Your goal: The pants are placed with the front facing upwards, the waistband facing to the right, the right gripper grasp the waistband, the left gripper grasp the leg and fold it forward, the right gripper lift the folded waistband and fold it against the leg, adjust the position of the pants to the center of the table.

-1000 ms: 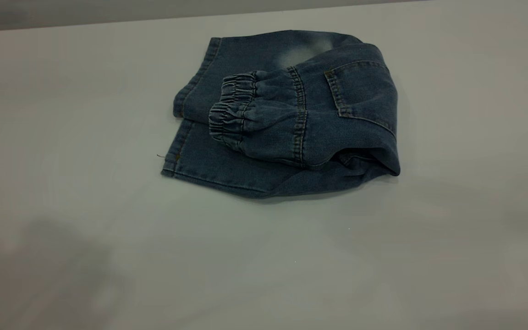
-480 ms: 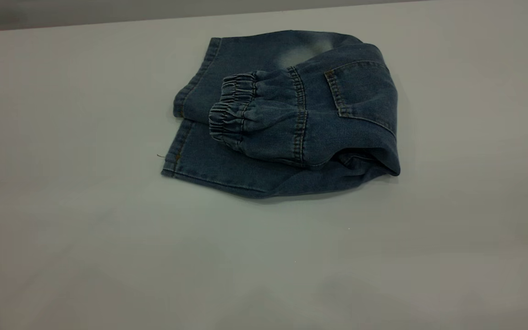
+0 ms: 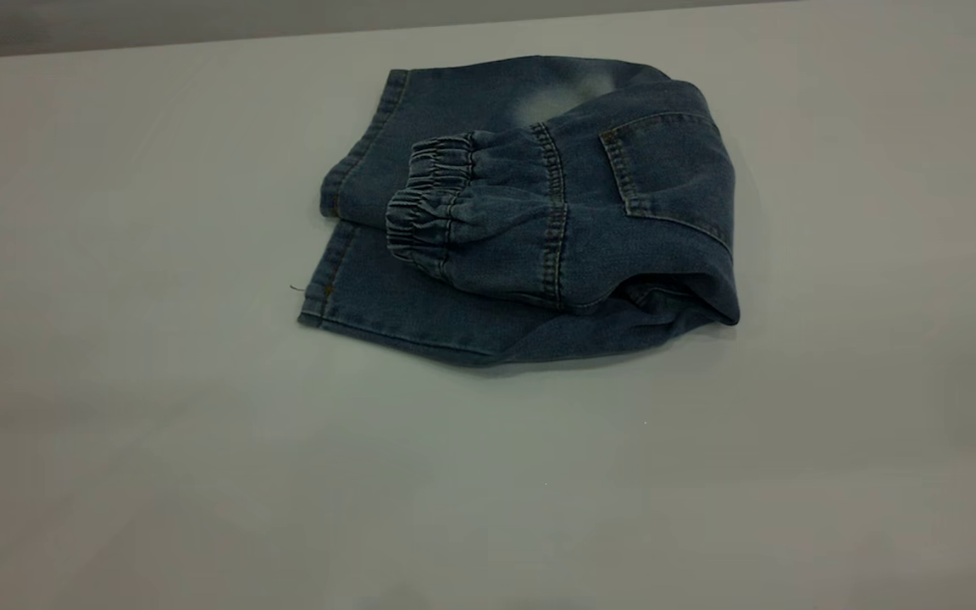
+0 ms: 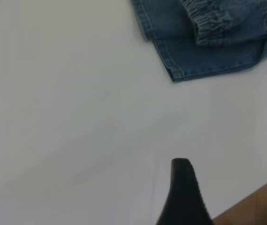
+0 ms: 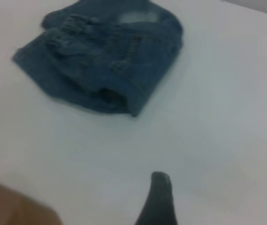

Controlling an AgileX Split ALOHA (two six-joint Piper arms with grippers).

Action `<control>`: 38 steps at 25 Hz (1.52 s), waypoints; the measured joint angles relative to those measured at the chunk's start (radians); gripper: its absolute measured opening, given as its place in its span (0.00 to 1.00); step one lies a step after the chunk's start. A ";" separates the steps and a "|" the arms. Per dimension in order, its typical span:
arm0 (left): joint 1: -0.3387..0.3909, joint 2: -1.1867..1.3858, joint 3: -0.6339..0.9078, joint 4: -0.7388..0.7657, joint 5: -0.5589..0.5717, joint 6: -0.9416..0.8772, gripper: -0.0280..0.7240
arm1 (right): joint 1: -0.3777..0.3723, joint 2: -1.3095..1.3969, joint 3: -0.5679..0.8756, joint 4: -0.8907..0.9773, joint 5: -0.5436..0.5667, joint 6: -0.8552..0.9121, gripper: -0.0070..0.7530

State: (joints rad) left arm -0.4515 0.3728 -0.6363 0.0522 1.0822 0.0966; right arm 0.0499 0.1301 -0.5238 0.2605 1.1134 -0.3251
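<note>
Left of the pants [image 3: 522, 212], over bare table [image 3: 115, 381], we have the left gripper [image 4: 185, 192], well apart from the denim and out of the exterior view altogether. Only one dark finger of it shows in its wrist view, so we cannot tell how its jaws stand. From there the nearest part of the pants is the hem corner [image 4: 174, 77], with the waistband [image 4: 208, 26] beyond it.

The pants themselves lie folded on the far half of the table, somewhat toward the right side. Their long axis runs left to right: the leg hems at the left end, the rounded fold [image 3: 708, 296] at the right end. The waistband [image 3: 424, 212] is already laid back over the legs, its puckered edge facing the hems. We judge both folds done, leaving only the shift to the centre, which from here means drawing the bundle toward the near edge.

Right of the pants, the right gripper [image 5: 156, 201] likewise hangs clear of them; again a single finger shows, and we cannot tell its opening. The folded end [image 5: 128, 101] faces it and looks somewhat nearer than the hem is to the left gripper, though we cannot be sure.
</note>
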 joint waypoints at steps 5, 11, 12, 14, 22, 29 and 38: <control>0.000 0.000 0.055 -0.008 -0.032 -0.017 0.64 | 0.000 0.000 0.000 -0.086 -0.018 0.111 0.71; 0.000 0.000 0.099 -0.052 -0.133 -0.077 0.64 | 0.000 0.000 0.016 -0.107 -0.044 0.144 0.71; 0.000 0.000 0.106 -0.052 -0.131 -0.071 0.64 | 0.000 0.000 0.016 -0.107 -0.044 0.144 0.71; 0.000 0.000 0.108 -0.052 -0.099 -0.050 0.64 | 0.000 0.000 0.016 -0.107 -0.044 0.144 0.71; 0.000 -0.017 0.121 -0.052 0.026 -0.086 0.64 | 0.000 0.000 0.015 -0.107 -0.041 0.145 0.71; 0.000 -0.106 0.134 -0.052 0.000 -0.111 0.64 | 0.000 0.000 0.015 -0.108 -0.040 0.145 0.71; 0.000 -0.201 0.133 -0.052 0.000 -0.109 0.64 | 0.000 0.000 0.015 -0.107 -0.040 0.145 0.71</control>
State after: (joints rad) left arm -0.4515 0.1718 -0.5034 0.0000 1.0819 -0.0122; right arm 0.0499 0.1301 -0.5089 0.1538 1.0733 -0.1802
